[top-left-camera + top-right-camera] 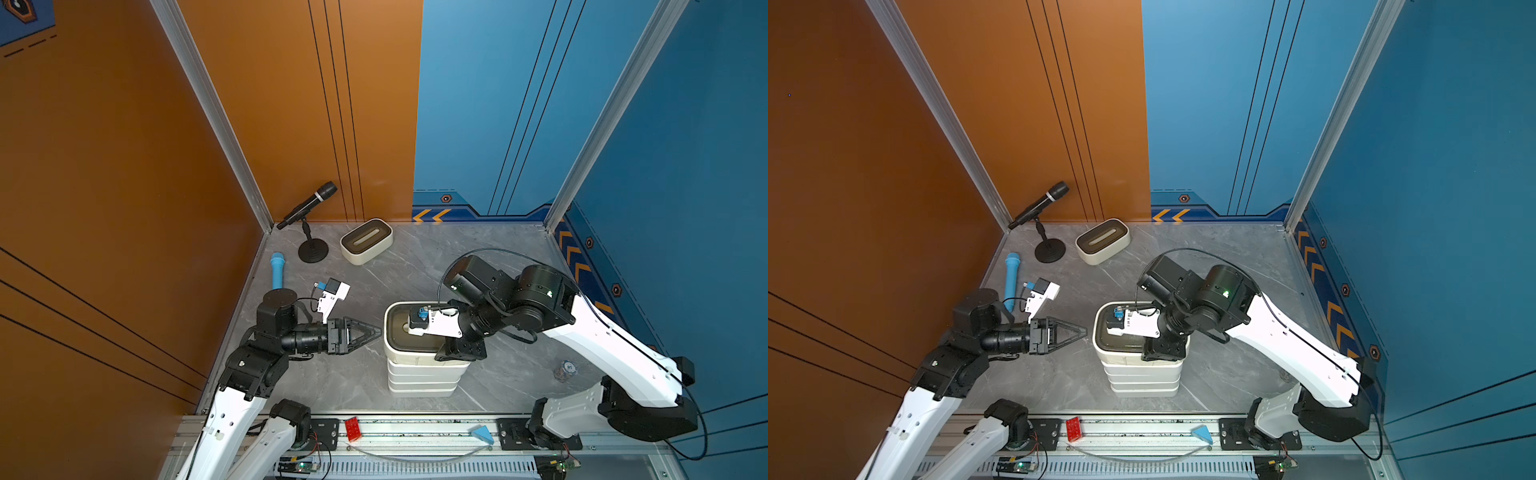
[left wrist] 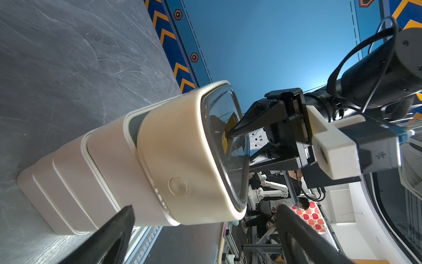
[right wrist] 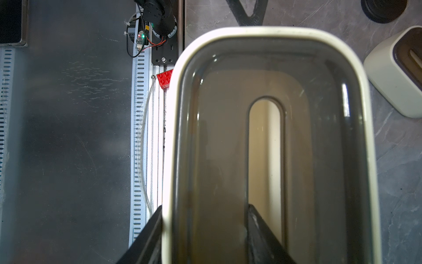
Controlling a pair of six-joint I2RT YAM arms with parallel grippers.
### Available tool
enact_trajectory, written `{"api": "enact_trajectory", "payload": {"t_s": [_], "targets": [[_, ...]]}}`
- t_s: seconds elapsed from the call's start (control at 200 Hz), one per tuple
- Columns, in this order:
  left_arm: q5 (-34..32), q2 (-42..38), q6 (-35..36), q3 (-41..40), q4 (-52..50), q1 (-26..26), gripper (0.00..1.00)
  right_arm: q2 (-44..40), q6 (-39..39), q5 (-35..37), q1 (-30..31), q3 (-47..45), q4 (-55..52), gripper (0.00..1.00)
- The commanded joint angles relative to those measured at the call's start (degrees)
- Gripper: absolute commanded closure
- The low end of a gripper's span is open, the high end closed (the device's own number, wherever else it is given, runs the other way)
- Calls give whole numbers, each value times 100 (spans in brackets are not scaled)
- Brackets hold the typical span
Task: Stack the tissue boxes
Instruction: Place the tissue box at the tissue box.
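Tissue boxes (image 1: 424, 376) stand stacked on the counter (image 1: 415, 270); a spare box (image 1: 366, 241) lies well apart at the back. Right end effector (image 3: 205, 206) pinches the top box (image 1: 399, 343) by its wall; left end effector (image 1: 374, 332) gapes beside it. Probably light, stiff, slick: grip walls.

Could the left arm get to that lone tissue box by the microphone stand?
Probably yes. The left gripper is open and empty, and bare table lies between it and the lone tissue box; the microphone stand sits beside the box, not across the path.
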Motion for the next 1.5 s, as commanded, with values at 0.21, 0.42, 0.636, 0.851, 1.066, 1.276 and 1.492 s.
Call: {"api": "enact_trajectory", "payload": {"t_s": [0.21,0.42,0.636,0.851,1.066,1.276,1.492], "targets": [[-5,-37,132,48,-33,-39,2,-15,69,-66,66,15,275,61],[-4,-64,132,33,-34,-39,2,-6,75,-38,78,7,296,58],[-5,-73,123,40,-35,-38,2,4,90,-33,77,6,303,57],[-5,-50,141,34,-34,-39,2,-6,84,-26,74,-11,302,55],[-2,-59,150,39,-34,-39,2,3,84,-55,79,-19,243,55],[3,-68,150,33,-30,-39,2,11,86,3,87,-71,230,54],[2,-64,149,23,-33,-39,2,12,87,21,82,-91,233,54]]}}
